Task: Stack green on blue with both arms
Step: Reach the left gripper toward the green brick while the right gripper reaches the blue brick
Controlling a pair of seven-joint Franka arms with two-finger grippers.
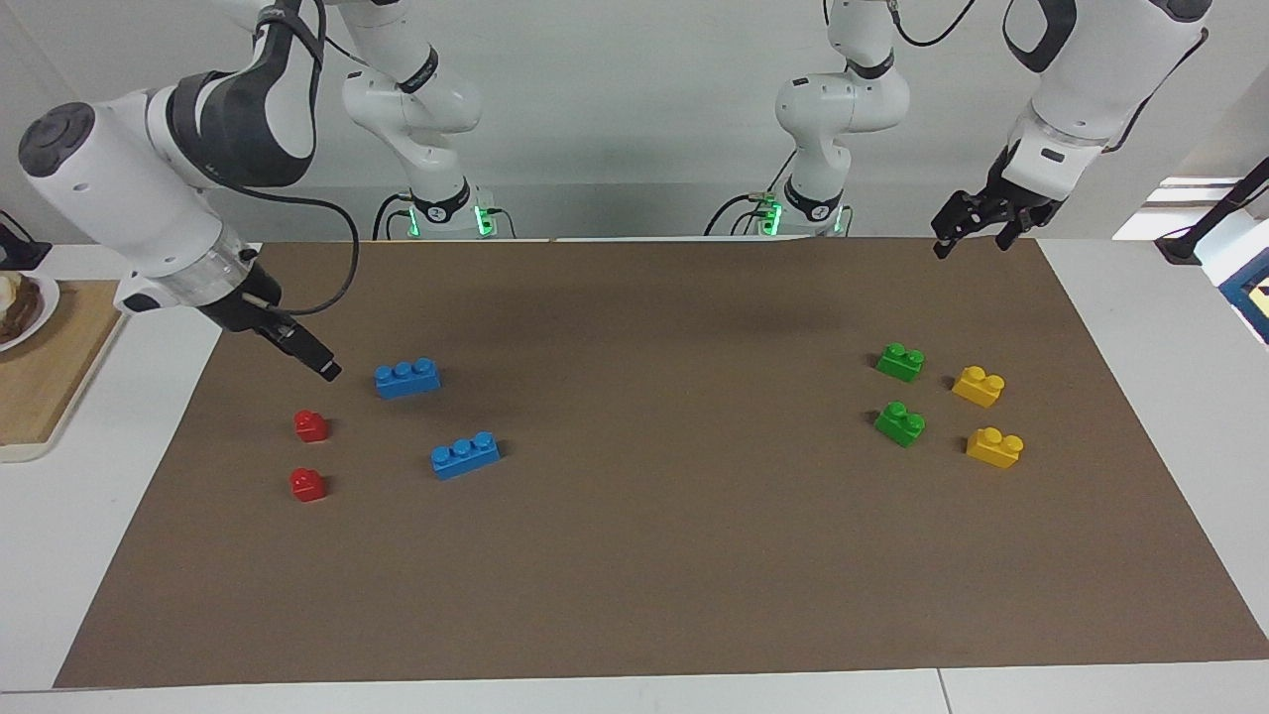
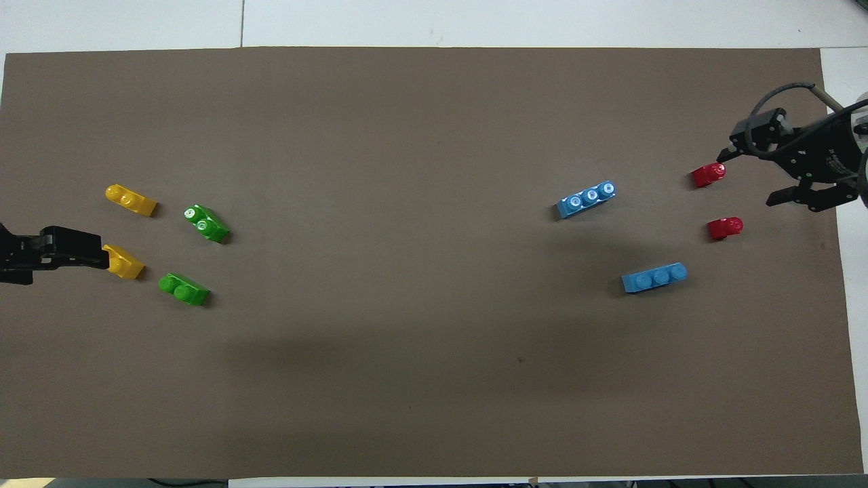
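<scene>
Two green bricks (image 1: 900, 361) (image 1: 900, 423) lie on the brown mat toward the left arm's end; they also show in the overhead view (image 2: 184, 289) (image 2: 206, 223). Two blue bricks (image 1: 407, 378) (image 1: 465, 455) lie toward the right arm's end, also in the overhead view (image 2: 654, 277) (image 2: 586, 199). My left gripper (image 1: 977, 241) is open and empty, raised over the mat's edge; from above (image 2: 100, 256) it covers part of a yellow brick. My right gripper (image 1: 323, 366) is open and empty, raised over the mat's end by the red bricks, also seen from above (image 2: 751, 177).
Two yellow bricks (image 1: 979, 386) (image 1: 994, 447) lie beside the green ones. Two small red bricks (image 1: 311, 425) (image 1: 307, 484) lie beside the blue ones. A wooden board (image 1: 45, 377) with a plate (image 1: 20, 309) sits off the mat (image 1: 634, 595) at the right arm's end.
</scene>
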